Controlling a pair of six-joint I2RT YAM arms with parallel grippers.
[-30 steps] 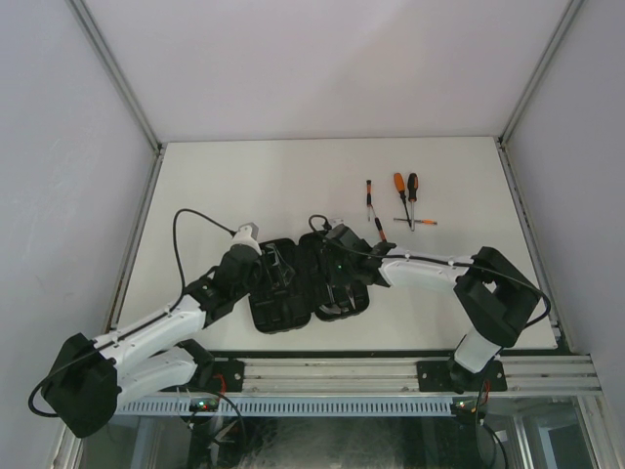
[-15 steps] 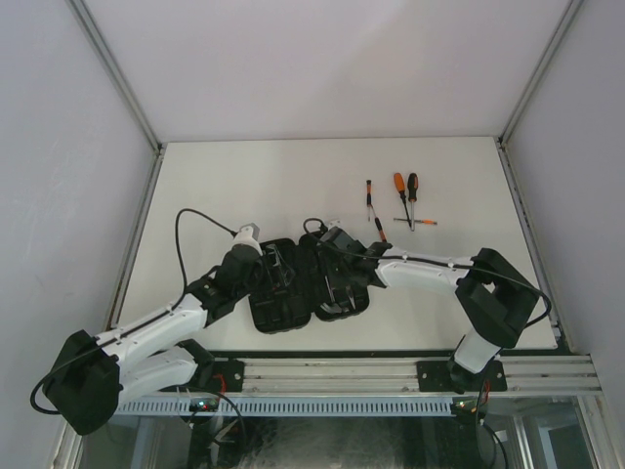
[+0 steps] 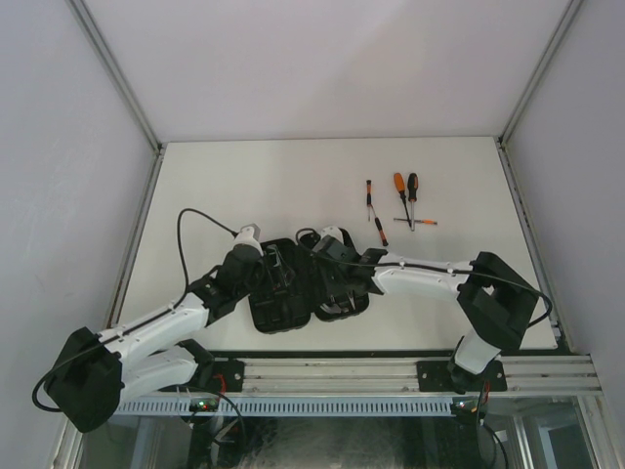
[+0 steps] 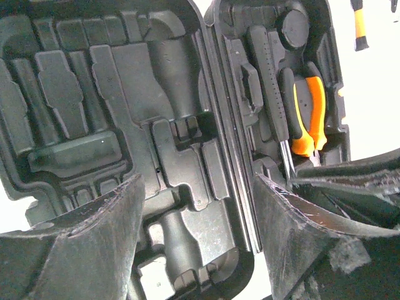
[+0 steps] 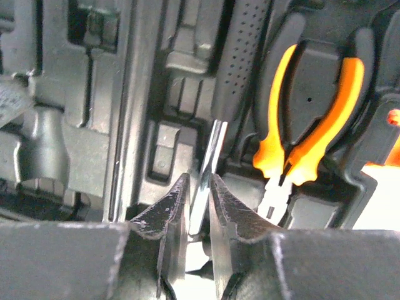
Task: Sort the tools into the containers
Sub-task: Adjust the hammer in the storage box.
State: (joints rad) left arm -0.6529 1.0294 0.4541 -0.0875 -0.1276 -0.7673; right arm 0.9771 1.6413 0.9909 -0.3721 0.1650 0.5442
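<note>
The black tool case (image 3: 283,315) lies open in front of both arms. Orange-handled pliers (image 5: 312,119) sit in a slot of its right half and also show as the pliers (image 4: 309,112) in the left wrist view. Beside them a tool with a black dotted handle (image 5: 247,56) rests in its slot. Its flat metal shaft (image 5: 212,147) runs between the fingers of my right gripper (image 5: 200,178), which stand narrowly open, with a thin gap on the left side. My left gripper (image 4: 199,181) hangs wide open over the case's left half (image 4: 112,94), holding nothing. Several screwdrivers (image 3: 405,191) lie on the table behind.
Two thin orange-and-black tools (image 3: 374,210) and a tiny one (image 3: 420,222) lie right of the case on the white table (image 3: 244,186). One orange handle (image 4: 359,28) shows past the case edge. Grey walls close in the table's sides and back.
My right gripper has shifted slightly left over the case, and its jaws closed tight and then parted a little around the shaft. The left arm has stayed put.
</note>
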